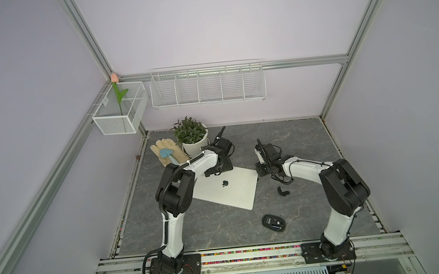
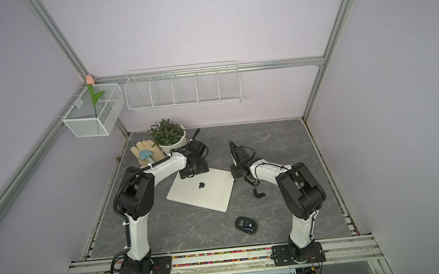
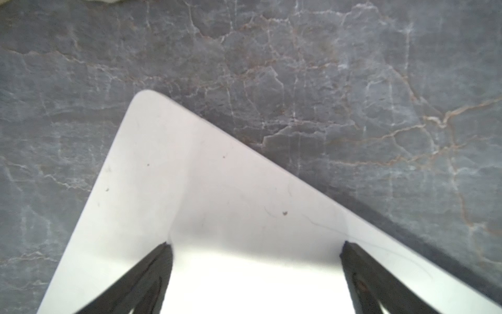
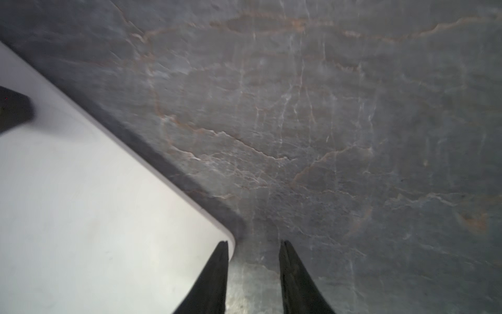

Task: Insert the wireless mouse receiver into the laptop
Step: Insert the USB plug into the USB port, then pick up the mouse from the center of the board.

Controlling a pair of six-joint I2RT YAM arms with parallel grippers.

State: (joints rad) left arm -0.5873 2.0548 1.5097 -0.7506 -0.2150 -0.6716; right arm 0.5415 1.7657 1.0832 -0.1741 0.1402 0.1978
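Laptop (image 1: 226, 189): lid shut, flat and askew on the table (image 1: 293, 137). It is stiff, and I judge it heavy enough to sit through a light push, but its smooth metal may slide, so brace it opposite the port.
Left gripper (image 3: 255, 244): jaws wide and empty, over the lid just inside one far corner of the laptop. I cannot tell whether the tips touch the lid.
Right gripper (image 4: 252, 242): jaws narrowly apart with nothing between them, at the other far corner. One finger is over the lid's rounded corner, the other over bare table.
Mouse (image 1: 273, 222): belly up near the front of the table, well apart from the laptop.
Cover (image 1: 282, 191): curved black piece lying on the table between the mouse and the right gripper.
Receiver: not found in any view. It may be hidden or too small, and I cannot tell whether it already sits in a port.
Handling: likely tiny, light, rigid and slick. Pinch it by its short cap across the flat faces, leaving the plug clear. It is easily dropped or cocked, so push it straight into the port.
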